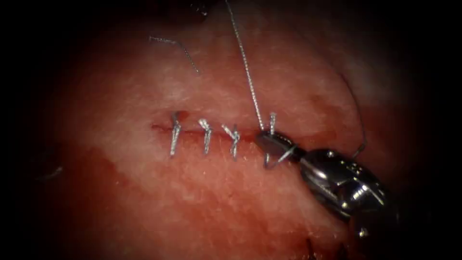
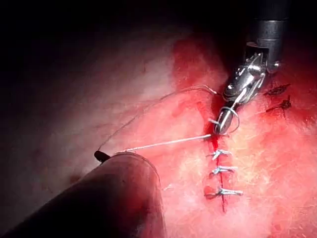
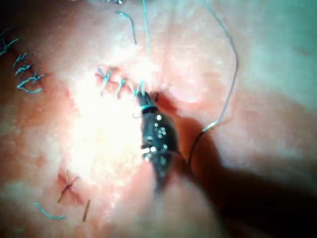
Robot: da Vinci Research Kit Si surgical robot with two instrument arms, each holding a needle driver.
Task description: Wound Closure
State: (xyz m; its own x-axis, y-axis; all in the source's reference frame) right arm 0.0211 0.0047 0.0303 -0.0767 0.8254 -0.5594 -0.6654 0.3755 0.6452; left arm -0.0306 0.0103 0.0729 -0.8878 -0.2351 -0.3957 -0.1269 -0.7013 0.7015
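Note:
The cut point(image 1: 192, 131) runs across the tissue point(image 1: 202, 192) and carries three tied stitches point(image 1: 207, 136). At its right end stands a fourth stitch point(image 1: 272, 123) with a short upright tail. My right tool point(image 1: 265, 141) comes in from the lower right, its jaws shut at that stitch, apparently on the tail. A loop of thread point(image 1: 279, 159) is wound round them, and the loop point(image 2: 229, 119) also appears in the left wrist view. A taut thread point(image 1: 248, 72) rises from the stitch toward the left tool's shaft point(image 2: 124, 198). Where the needle lies I cannot tell.
A loose cut end of thread point(image 1: 175, 48) lies on the tissue above the cut. A slack dark strand point(image 1: 362, 125) curves past the right tool. Older stitches point(image 2: 280, 96) sit beyond the cut's end. Red fluid point(image 2: 215, 144) marks the cut line.

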